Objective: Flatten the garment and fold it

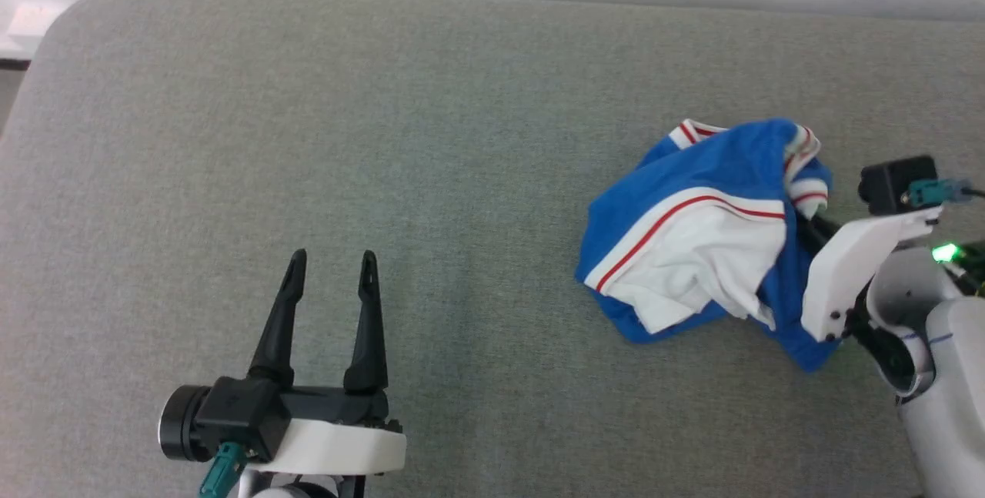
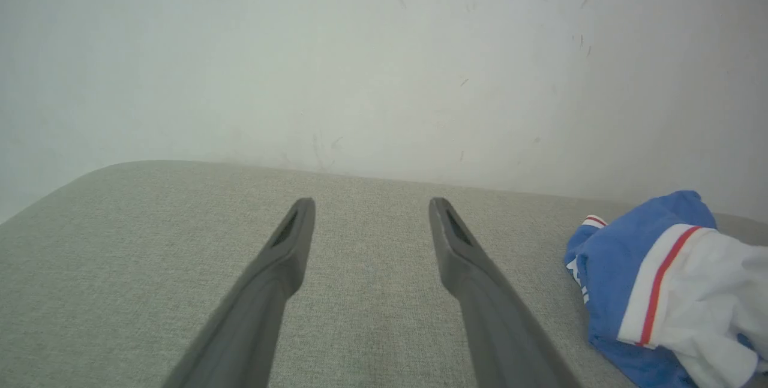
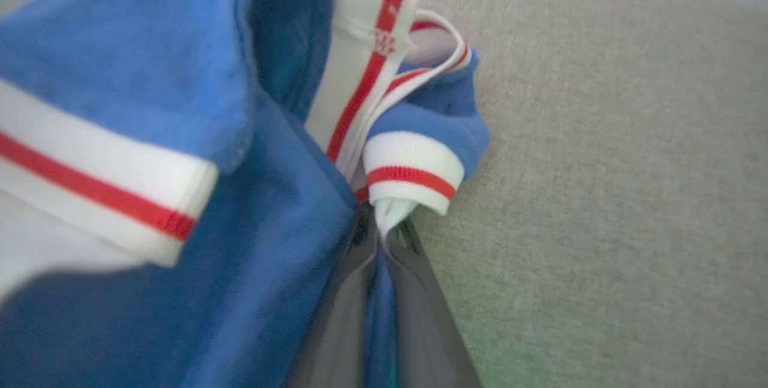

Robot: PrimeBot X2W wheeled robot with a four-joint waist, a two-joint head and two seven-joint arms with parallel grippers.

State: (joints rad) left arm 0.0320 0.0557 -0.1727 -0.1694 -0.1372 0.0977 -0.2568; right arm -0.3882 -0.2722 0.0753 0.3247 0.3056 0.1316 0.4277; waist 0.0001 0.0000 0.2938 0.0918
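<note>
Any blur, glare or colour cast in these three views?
Head view: evenly lit, fairly sharp, a green light glowing beside the right arm. Left wrist view: the left tool looks soft, the wall hazy. Right wrist view: the garment is blurred near the lens; a green tint falls on the grey surface.

Left gripper (image 1: 332, 261) sits low on the left, long dark fingers spread wide and pointing forward. Right gripper (image 3: 378, 229) is pinched tight on a fold of the garment (image 1: 716, 167), pale wrist angling in from the right.
</note>
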